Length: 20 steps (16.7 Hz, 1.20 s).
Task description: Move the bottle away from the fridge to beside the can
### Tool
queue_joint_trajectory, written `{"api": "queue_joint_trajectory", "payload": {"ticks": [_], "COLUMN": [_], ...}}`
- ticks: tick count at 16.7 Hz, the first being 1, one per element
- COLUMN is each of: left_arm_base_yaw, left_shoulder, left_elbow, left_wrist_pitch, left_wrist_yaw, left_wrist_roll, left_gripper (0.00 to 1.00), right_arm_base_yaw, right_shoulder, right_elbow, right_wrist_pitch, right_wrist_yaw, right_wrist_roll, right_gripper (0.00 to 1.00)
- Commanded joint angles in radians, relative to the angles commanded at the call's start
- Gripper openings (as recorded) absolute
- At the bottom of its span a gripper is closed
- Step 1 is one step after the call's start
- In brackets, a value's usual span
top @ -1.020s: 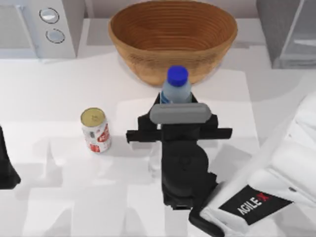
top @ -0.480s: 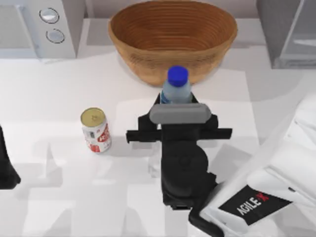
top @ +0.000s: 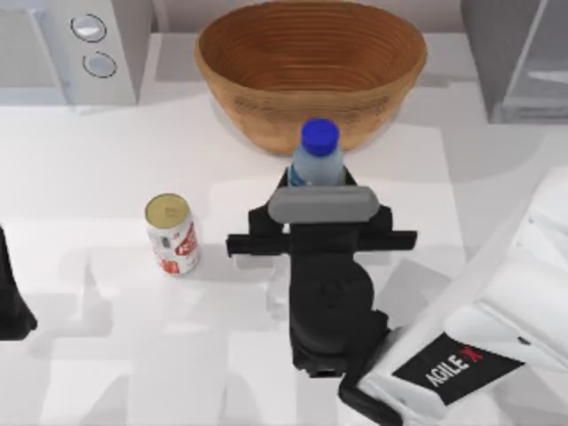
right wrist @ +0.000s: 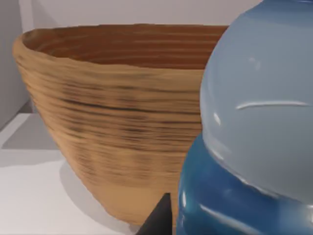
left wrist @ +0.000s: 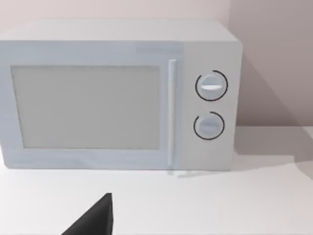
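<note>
The bottle (top: 316, 158), clear with a blue cap, stands upright in the middle of the table just in front of the basket. My right gripper (top: 317, 185) is shut on its body from the near side. In the right wrist view the bottle (right wrist: 254, 122) looms very close, with one dark fingertip (right wrist: 159, 219) against its blue label. The can (top: 172, 234), gold-topped with a red and white side, stands well to the left of the bottle. The fridge (top: 519, 53) sits at the back right corner. My left arm (top: 11, 297) is parked at the table's left edge.
A large woven basket (top: 311, 67) stands directly behind the bottle. A white microwave (top: 67, 44) with two round knobs occupies the back left corner, also facing the left wrist camera as the microwave (left wrist: 117, 93). Bare tabletop (top: 240, 240) lies between can and bottle.
</note>
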Motion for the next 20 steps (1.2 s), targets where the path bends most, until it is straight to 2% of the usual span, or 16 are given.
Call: {"api": "queue_joint_trajectory", "payload": {"ticks": [6, 16, 20], "left_arm_base_yaw": [0.0, 0.0, 0.0], "left_shoulder": [0.0, 0.0, 0.0], "left_elbow": [0.0, 0.0, 0.0], "left_wrist_pitch": [0.0, 0.0, 0.0], "left_wrist_yaw": [0.0, 0.0, 0.0], "left_wrist_roll": [0.0, 0.0, 0.0], "left_gripper": [1.0, 1.0, 1.0], "right_arm_base_yaw": [0.0, 0.002, 0.059], "right_shoulder": [0.0, -0.001, -0.024], "right_elbow": [0.0, -0.003, -0.057], "right_wrist_pitch": [0.0, 0.002, 0.031], "right_wrist_yaw": [0.0, 0.004, 0.06], "right_wrist_roll": [0.0, 0.0, 0.001], "right_gripper": [0.98, 1.0, 1.0]}}
